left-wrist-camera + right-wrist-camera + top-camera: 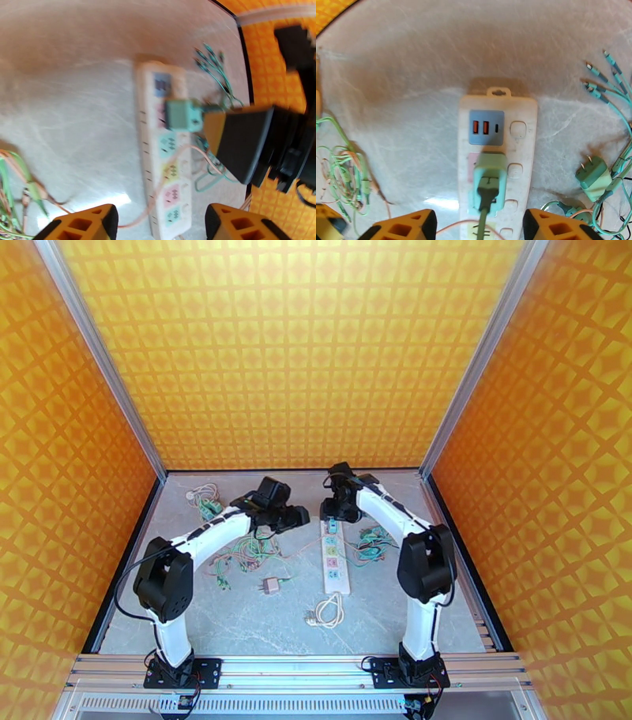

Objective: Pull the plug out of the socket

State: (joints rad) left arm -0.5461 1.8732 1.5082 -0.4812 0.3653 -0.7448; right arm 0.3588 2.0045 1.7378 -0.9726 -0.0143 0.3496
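Note:
The socket [336, 557] is a long white power strip lying lengthwise mid-table, also seen in the left wrist view [166, 173] and the right wrist view [497, 118]. A mint-green plug [489, 177] stands in the outlet just below the strip's grey USB panel [486, 127]; it also shows as a plug [183, 115] and a plug [333, 526]. My right gripper [480, 229] is open over the strip's far end, its yellow fingers [405, 227] either side of the plug with gaps. My left gripper [158, 227] is open, hovering left of the strip, holding nothing.
A second green plug [594, 177] with teal cables [371, 544] lies right of the strip. A tangle of green and pink wires [245, 552] lies left, near a small adapter [271, 585]. The strip's white cord [328, 611] is coiled at the near end. Orange walls enclose the table.

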